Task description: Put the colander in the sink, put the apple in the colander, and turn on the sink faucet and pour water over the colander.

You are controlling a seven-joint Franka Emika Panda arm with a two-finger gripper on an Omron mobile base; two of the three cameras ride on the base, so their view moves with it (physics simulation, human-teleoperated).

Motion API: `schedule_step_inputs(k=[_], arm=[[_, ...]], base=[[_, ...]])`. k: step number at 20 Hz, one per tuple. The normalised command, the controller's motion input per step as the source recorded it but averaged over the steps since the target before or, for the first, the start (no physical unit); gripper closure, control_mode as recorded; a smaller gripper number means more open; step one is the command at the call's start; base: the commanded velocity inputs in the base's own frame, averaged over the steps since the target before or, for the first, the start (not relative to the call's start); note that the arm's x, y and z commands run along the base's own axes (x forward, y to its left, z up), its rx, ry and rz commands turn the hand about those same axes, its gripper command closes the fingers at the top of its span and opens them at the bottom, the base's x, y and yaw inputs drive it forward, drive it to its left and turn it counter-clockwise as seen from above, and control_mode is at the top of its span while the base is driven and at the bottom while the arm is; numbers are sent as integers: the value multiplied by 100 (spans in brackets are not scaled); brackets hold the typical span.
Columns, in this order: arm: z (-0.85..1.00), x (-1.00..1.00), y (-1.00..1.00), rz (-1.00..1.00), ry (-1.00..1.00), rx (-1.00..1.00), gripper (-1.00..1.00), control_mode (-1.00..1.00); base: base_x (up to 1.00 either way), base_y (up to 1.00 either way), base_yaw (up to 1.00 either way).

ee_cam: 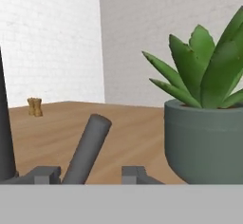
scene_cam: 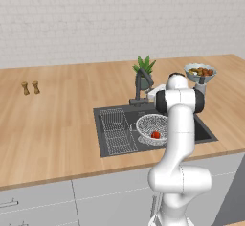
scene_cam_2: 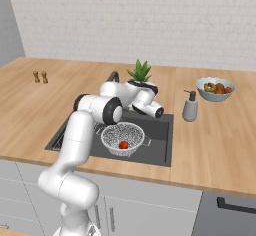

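The silvery mesh colander [scene_cam: 149, 125] [scene_cam_2: 124, 134] sits in the dark grey sink [scene_cam: 203, 133] [scene_cam_2: 159, 139], right of the middle. The small red apple [scene_cam: 155, 134] [scene_cam_2: 123, 144] lies inside it. The dark faucet [scene_cam: 140, 88] [scene_cam_2: 114, 75] stands behind the basin, next to the plant. In the hand view my gripper [ee_cam: 90, 174] is open, level with the counter, and the faucet's slanted grey lever [ee_cam: 88, 148] rises between its fingertips [ee_cam: 47, 173] without touching either. The dark faucet upright [ee_cam: 4, 133] stands at the left edge. No water is visible.
A potted green plant [scene_cam: 144, 70] [scene_cam_2: 140, 73] [ee_cam: 204, 133] stands close beside the faucet. A wire rack [scene_cam: 115, 130] fills the sink's left part. A soap dispenser [scene_cam_2: 190, 106] and a fruit bowl [scene_cam: 200, 72] [scene_cam_2: 215, 89] stand to the right; two small shakers [scene_cam: 29, 87] [scene_cam_2: 40, 76] far left.
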Motion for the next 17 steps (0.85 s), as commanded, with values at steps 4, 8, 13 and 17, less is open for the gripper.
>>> schedule_step_inputs(k=[4, 8, 13, 17], arm=[[-30, 2, -62, -4, 1, 0, 100, -100], [-24, 0, -57, -3, 0, 0, 100, -100], [-4, -22, -30, -3, 0, 0, 100, -100], [0, -51, -21, -4, 0, 0, 100, -100]], base=[[0, 0, 0], [0, 0, 0], [0, 0, 0], [0, 0, 0]])
